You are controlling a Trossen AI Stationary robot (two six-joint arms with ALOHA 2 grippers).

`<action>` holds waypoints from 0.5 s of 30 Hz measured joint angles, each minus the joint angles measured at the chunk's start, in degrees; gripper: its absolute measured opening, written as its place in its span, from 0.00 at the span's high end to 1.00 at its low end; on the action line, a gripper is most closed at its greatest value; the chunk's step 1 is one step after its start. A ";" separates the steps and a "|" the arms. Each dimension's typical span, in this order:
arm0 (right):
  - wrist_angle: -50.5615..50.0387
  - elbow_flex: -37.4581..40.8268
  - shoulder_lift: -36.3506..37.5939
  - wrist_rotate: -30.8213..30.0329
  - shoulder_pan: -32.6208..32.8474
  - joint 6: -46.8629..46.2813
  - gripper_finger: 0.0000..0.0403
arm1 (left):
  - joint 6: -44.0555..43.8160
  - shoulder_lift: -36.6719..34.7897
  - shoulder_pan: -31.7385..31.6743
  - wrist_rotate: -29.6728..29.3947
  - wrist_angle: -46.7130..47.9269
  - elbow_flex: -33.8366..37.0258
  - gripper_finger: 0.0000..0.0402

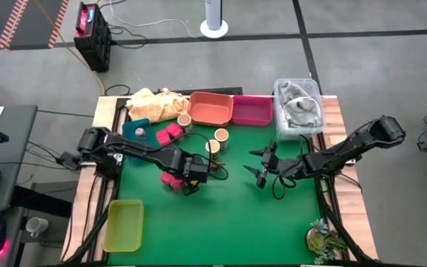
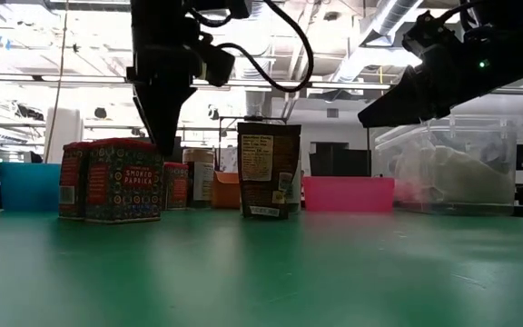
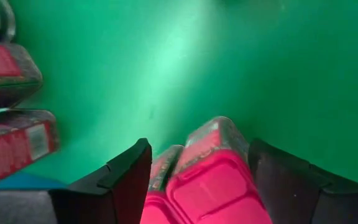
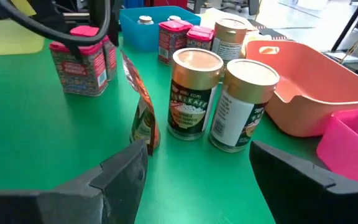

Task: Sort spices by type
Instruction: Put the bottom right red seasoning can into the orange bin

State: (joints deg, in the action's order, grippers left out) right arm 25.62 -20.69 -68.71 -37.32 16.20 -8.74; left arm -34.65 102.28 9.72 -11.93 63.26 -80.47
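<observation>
Two pink-red cube boxes (image 3: 213, 177) stand side by side on the green mat (image 1: 228, 215), one of them lined up between the fingers of my left gripper (image 3: 199, 147). It points down over them near the mat's middle (image 1: 187, 178) and is part open. Two more pink-red boxes (image 1: 170, 133) stand beside the teal tray (image 1: 136, 132), which holds tiny shakers (image 4: 145, 20). Three tan-lidded round jars (image 4: 194, 93) (image 4: 241, 106) (image 1: 184, 119) stand near the orange tray. A brown pouch (image 4: 143, 118) stands upright on the mat. My right gripper (image 1: 262, 168) hovers open to the jars' right, touching nothing. My left gripper comes from above, pointing down, with one box lined up between its fingers and the left finger over the other. The boxes' bases rest on the mat (image 2: 112, 182). Whether the fingers touch the boxes' sides (image 3: 241, 155), I cannot tell.
Along the far edge sit the orange tray (image 1: 210, 108), the magenta tray (image 1: 251, 110), a clear bin with grey cloth (image 1: 297, 104) and a pale yellow cloth (image 1: 154, 104). A yellow-green tray (image 1: 123, 225) lies at the near left, a small plant (image 1: 321, 239) at the near right.
</observation>
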 joint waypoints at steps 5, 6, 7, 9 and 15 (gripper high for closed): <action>0.17 0.00 0.00 -0.02 0.17 0.24 0.23 | 0.73 -0.02 -0.02 6.24 -0.49 0.00 0.35; 0.20 0.00 0.00 -0.01 0.16 0.25 0.23 | 1.37 -0.04 0.15 7.94 -0.98 0.00 0.35; 0.18 0.00 0.00 -0.02 0.16 0.25 0.23 | 2.00 -0.04 0.38 9.69 -1.43 0.00 0.35; 0.18 0.00 0.00 -0.02 0.16 0.27 0.23 | 3.70 -0.02 1.16 12.58 -2.81 0.00 0.35; 0.20 0.00 0.00 -0.02 0.16 0.23 0.23 | 7.49 -0.02 4.24 19.13 -7.69 -0.42 0.35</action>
State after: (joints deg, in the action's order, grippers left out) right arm 25.82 -20.69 -68.71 -37.34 16.36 -8.51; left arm -27.17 102.26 13.96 7.19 55.57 -80.89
